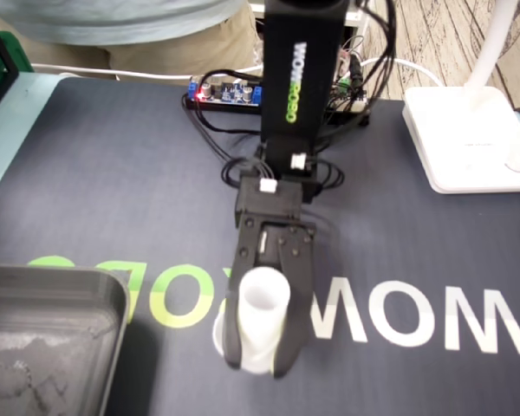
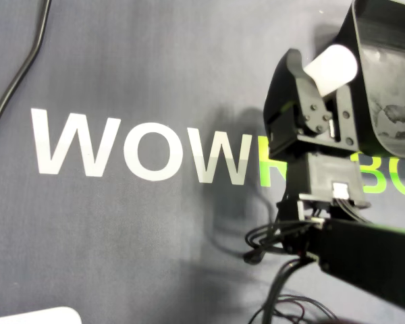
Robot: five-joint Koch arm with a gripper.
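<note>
Plainly the tool (image 1: 257, 364) is clamped on the white cup (image 1: 262, 299), one black jaw on each side of its wall, with the open mouth facing up in the fixed view. The cup sits over the printed mat (image 1: 113, 173) on the counter, beside the grey tray (image 1: 61, 295); whether it touches the mat I cannot tell. It looks light, thin-walled and smooth, so likely to dent or slip under a hard squeeze. A gentle hold across the middle of its wall seems safest
</note>
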